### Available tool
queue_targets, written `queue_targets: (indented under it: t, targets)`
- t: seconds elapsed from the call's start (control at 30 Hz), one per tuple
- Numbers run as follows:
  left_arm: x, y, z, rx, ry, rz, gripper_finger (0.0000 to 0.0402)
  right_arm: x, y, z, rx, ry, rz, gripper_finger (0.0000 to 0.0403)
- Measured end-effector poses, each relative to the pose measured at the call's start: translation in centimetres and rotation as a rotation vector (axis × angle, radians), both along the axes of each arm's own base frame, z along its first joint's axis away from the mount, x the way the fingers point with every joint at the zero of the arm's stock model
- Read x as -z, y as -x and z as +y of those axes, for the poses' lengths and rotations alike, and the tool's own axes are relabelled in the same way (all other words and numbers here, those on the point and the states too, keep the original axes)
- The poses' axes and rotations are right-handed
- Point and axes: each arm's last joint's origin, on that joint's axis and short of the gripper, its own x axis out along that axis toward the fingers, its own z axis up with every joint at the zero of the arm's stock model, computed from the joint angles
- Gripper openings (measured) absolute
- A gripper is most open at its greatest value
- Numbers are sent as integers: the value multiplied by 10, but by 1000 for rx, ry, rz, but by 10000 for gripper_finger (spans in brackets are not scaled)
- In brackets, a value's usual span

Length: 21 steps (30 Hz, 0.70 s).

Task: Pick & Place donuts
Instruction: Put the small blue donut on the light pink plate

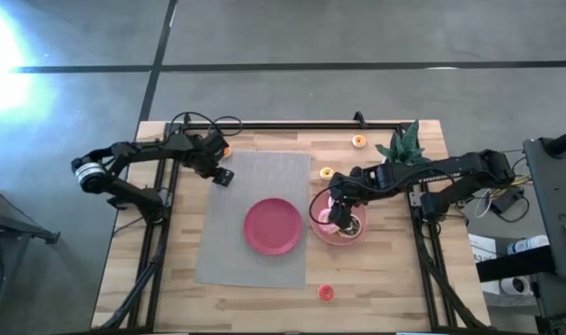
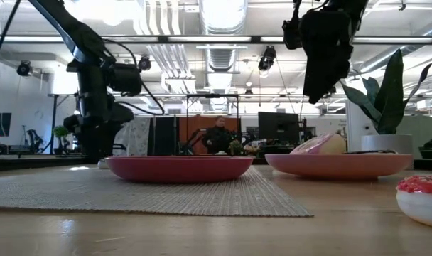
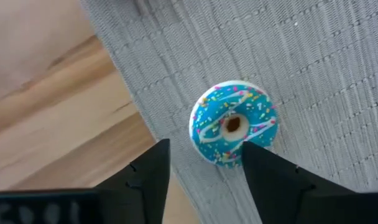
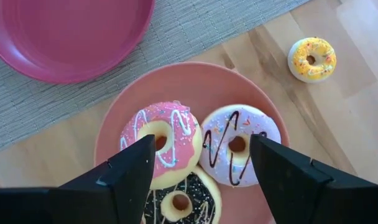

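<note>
Three big donuts (image 4: 195, 158) already on right plate (image 4: 114, 121); centre plate (image 1: 272, 226) bare. Right gripper (image 4: 201, 180) hovers above them, jaws wide, empty. Left gripper (image 3: 204, 177) wide over blue donut (image 3: 234, 122) on mat (image 3: 313, 68). Orange, yellow, red minis remain on table.

Left arm folded in from the left with its pincer (image 1: 223, 175) low near the far-left part of the bench, fingers parted; right arm stretched in from the right, its pincer (image 1: 339, 216) raised above the bench, pointing down, fingers spread wide.
</note>
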Motion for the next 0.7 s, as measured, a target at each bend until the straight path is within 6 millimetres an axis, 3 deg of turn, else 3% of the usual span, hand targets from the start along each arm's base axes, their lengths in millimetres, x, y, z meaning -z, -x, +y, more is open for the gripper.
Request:
queue_targets:
  t: [0.5, 0.7]
  targets:
    - [1, -7, 6, 1, -52, -55, 17, 0, 0, -1, 9, 20, -1, 246]
    - [-8, -7, 2, 7, -70, -91, 1, 1, 0, -1, 9, 21, 1, 244]
